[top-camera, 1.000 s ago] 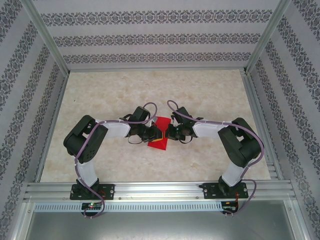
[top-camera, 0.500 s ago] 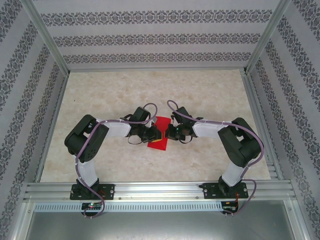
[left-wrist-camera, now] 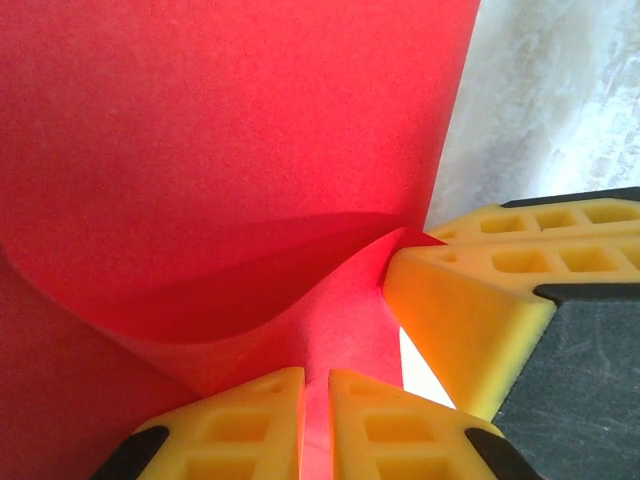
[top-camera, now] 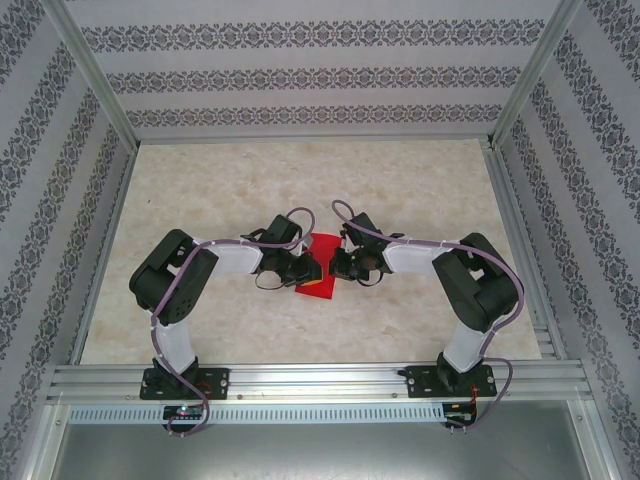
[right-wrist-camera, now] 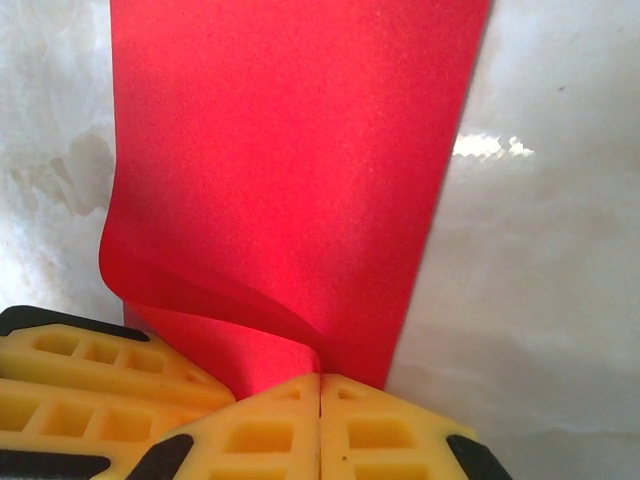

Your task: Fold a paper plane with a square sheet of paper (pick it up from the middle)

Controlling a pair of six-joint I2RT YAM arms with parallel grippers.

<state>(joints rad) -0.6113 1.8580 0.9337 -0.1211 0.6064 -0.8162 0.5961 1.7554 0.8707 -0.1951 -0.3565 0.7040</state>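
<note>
The left gripper [top-camera: 311, 268], jaws slightly apart, and right gripper [top-camera: 334, 266], jaws pinched on the square sheet of paper [top-camera: 318, 290] mid-bench [top-camera: 420, 190], have edged closer together, bowing it, probably to start the centre crease.

Patterned walls [top-camera: 300, 75] surround a beige marbled tabletop [top-camera: 300, 170].

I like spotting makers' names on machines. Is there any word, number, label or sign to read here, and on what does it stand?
No text can be read anywhere in these views.
On the red sheet of paper: nothing, it is blank.
On the left pincer and the right pincer: plain yellow, no marking.
On the patterned walls: ornaments only, no letters.
On the arm bases: any label is too small to tell.
</note>
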